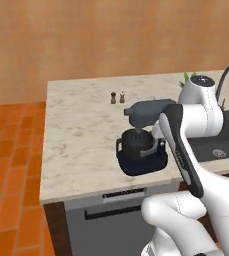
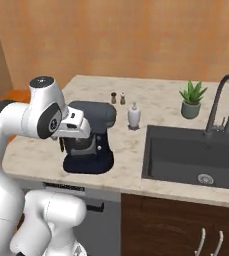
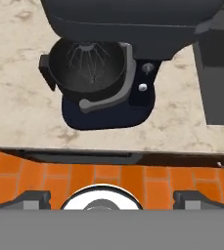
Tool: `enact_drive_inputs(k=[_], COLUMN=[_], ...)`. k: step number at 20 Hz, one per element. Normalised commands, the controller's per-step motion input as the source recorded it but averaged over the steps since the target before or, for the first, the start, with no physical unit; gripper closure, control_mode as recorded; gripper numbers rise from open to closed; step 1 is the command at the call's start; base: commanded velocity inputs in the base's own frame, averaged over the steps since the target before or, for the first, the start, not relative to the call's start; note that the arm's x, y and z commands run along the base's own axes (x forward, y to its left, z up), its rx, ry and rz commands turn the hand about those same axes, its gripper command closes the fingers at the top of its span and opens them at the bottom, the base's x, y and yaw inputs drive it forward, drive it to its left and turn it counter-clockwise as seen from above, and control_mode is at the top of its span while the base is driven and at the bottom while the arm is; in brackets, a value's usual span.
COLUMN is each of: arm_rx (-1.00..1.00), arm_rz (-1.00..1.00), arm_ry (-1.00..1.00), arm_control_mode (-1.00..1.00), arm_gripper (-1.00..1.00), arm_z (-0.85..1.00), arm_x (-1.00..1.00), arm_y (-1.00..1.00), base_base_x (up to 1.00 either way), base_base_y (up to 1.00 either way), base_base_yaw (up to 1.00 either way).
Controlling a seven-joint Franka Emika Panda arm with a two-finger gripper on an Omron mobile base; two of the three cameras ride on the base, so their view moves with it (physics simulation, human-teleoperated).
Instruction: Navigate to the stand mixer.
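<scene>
I see the stand mixer (image 1: 142, 141) near the counter's (image 1: 81, 135) front edge, left of the sink (image 2: 196, 150). My gripper (image 3: 111, 197) hangs released above the floor, fingers well apart.

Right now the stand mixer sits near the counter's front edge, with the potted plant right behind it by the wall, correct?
Not quite. The salt and pepper shakers stand behind the stand mixer; the potted plant is behind the sink, as the right base view shows.

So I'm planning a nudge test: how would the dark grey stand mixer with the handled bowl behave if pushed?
The dark grey stand mixer probably slides stiffly rather than rolls, given its wide flat navy base. Its bulky overhanging head suggests it is heavy; a high push might tip it.
</scene>
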Motion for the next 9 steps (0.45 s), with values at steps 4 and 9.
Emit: enact_drive_inputs(k=[4,9], arm_rx=[0.00,0.00], arm_rz=[0.00,0.00], arm_ry=[0.00,0.00], arm_control_mode=[1.00,1.00], arm_gripper=[-1.00,-1.00], arm_z=[0.00,0.00], arm_x=[0.00,0.00], arm_y=[0.00,0.00], base_base_x=[0.48,0.28], base_base_y=[0.13,-0.01], base_base_yaw=[-0.16,-0.01])
